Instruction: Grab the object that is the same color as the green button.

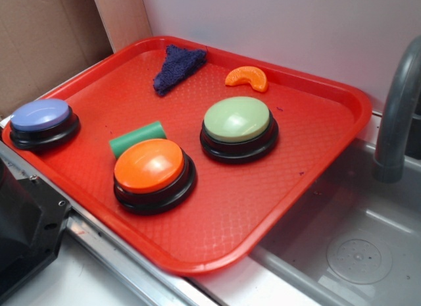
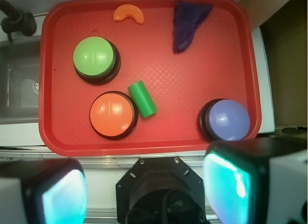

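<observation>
Nothing of the task was done yet. My gripper (image 2: 144, 195) hung high above the near edge of the red plastic tray (image 2: 231, 65), well apart from everything on it, its two glowing pads spread wide with nothing between them.

The target, a short smooth green plastic cylinder (image 2: 143, 98), lay on its side on the tray floor, untouched. It sat just beside the orange domed button on a black base (image 2: 112, 114), touching it or nearly so, I couldn't tell which, and near the pale green domed button on a black base (image 2: 95, 57) that sets the colour match. In the exterior view the cylinder (image 1: 137, 139) was partly hidden behind the orange button (image 1: 150, 166).

Also on the tray: a purple-blue domed button (image 2: 226, 119), an orange crescent-shaped toy slice (image 2: 128, 13), a dark purple knitted cloth (image 2: 188, 22).

Left, as I judged it: travel over the cylinder, line the pads across its narrow width, descend, close, lift. The orange button alongside left little room on that side.
</observation>
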You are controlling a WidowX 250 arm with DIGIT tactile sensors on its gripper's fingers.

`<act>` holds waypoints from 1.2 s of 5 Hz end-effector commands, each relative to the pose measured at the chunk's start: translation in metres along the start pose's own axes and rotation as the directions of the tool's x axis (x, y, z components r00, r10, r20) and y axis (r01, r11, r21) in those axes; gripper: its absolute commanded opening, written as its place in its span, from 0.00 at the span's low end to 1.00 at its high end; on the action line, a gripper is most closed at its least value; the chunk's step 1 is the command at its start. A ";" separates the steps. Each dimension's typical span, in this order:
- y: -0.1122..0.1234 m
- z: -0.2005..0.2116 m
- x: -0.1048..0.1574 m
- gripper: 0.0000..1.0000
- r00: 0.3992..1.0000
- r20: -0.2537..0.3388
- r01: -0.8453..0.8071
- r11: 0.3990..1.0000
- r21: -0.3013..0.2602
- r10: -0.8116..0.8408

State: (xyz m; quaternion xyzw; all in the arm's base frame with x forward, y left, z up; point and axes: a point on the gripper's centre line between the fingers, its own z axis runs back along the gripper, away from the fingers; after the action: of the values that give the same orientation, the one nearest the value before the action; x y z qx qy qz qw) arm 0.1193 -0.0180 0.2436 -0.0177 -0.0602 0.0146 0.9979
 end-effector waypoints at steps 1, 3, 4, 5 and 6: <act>0.000 0.000 0.000 1.00 1.000 0.000 0.000 1.000 0.000 0.000; 0.047 -0.089 0.038 1.00 0.944 -0.079 -0.312 0.945 0.100 0.320; 0.040 -0.135 0.045 1.00 0.951 -0.118 -0.272 0.954 0.128 0.287; 0.029 -0.155 0.043 1.00 0.958 -0.116 -0.247 0.961 0.126 0.261; 0.025 -0.173 0.039 1.00 0.951 -0.128 -0.267 0.955 0.129 0.283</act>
State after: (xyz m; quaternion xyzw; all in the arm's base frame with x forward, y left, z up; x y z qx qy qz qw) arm 0.1757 0.0028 0.0726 0.0337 0.0281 0.1581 0.9864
